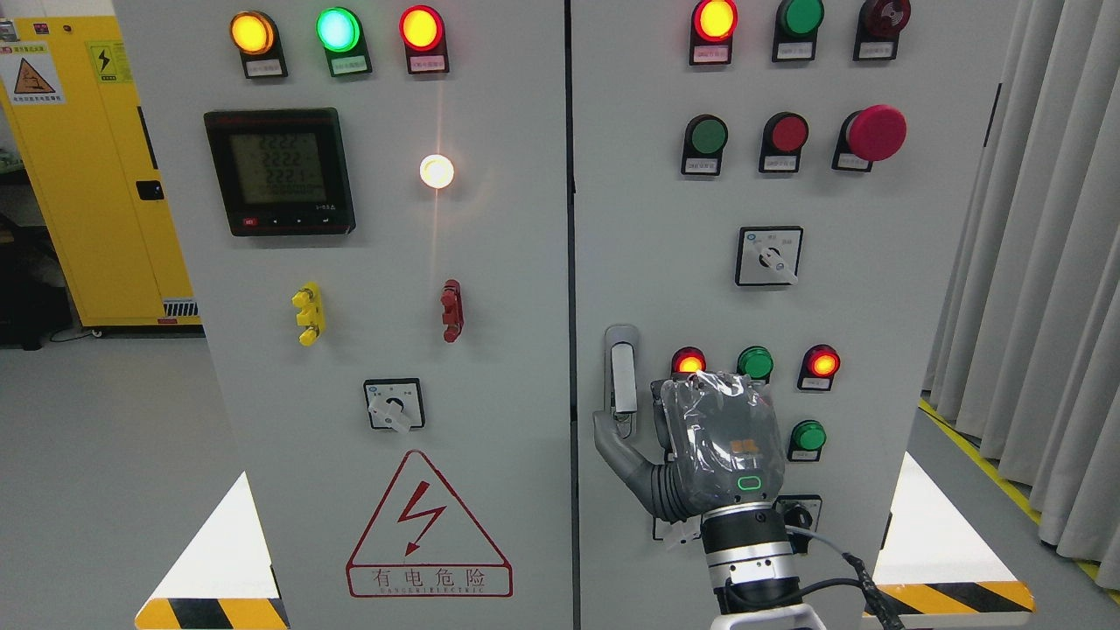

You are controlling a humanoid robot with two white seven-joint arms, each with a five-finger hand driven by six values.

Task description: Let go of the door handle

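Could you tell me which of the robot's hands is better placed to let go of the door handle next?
The right hand: it is the only one in view, and its thumb reaches to the lower end of the door handle, so it probably only needs to draw back.

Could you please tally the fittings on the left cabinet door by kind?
Round lit indicator lamps: 4
Black digital panel meter: 1
Small plastic latches, one yellow, one red: 2
Grey rotary selector switch: 1
Red triangular warning sign: 1
Total: 9
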